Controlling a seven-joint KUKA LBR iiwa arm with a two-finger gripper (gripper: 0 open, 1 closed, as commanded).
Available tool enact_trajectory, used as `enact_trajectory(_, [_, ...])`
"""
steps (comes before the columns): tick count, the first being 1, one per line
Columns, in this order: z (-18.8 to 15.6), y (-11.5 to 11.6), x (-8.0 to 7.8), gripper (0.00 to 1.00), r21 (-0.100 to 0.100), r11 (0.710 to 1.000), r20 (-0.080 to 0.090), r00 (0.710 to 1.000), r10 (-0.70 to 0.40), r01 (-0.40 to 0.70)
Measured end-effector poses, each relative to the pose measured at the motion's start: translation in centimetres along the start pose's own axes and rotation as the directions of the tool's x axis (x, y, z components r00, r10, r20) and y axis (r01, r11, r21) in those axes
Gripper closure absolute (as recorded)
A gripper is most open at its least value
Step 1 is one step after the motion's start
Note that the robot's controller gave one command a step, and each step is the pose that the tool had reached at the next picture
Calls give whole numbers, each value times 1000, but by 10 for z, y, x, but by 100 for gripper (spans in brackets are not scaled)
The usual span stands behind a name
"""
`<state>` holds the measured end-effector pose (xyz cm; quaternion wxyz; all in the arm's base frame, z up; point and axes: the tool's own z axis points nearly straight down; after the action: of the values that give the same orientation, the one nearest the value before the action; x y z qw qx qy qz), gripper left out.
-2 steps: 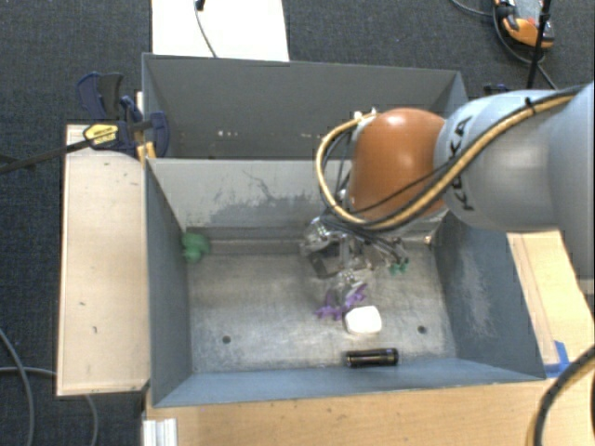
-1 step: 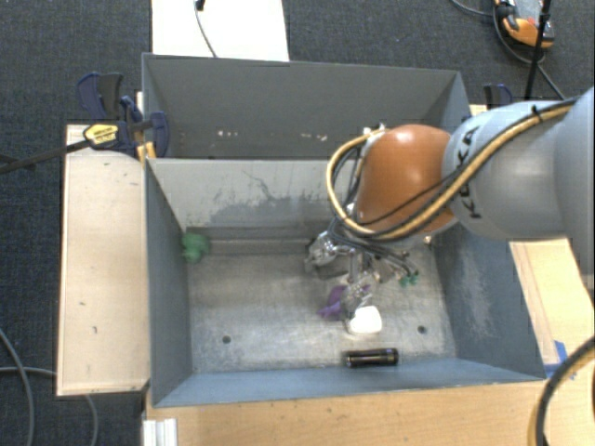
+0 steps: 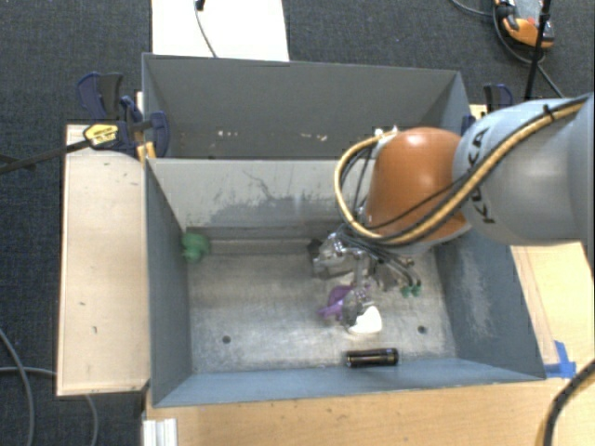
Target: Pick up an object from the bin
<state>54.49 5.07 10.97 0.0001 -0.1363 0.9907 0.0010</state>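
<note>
The gripper (image 3: 356, 295) hangs over a purple piece (image 3: 333, 307) and a white lump (image 3: 370, 321) near the bin's (image 3: 167, 277) front edge. Its grip cannot be told. It should centre on one piece before lifting.

Grey metal bin (image 3: 172, 286): green lump (image 3: 194, 245) on the floor in the far-left corner, against the back wall. Right of centre, a purple piece (image 3: 333, 305) and a white piece (image 3: 370, 321) lie touching, with a small green bit (image 3: 410, 290) near them on the right. Black cylinder (image 3: 373, 358) lies on its side by the front wall, just in front of the white piece.
</note>
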Motion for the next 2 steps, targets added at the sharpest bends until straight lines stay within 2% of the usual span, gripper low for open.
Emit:
enact_trajectory(1, [10, -8, 4, 0, -4, 994, 10, 994, 106, -106])
enact_trajectory(2, [23, -9, 26, 0, 2, 995, 1, 995, -104, 104])
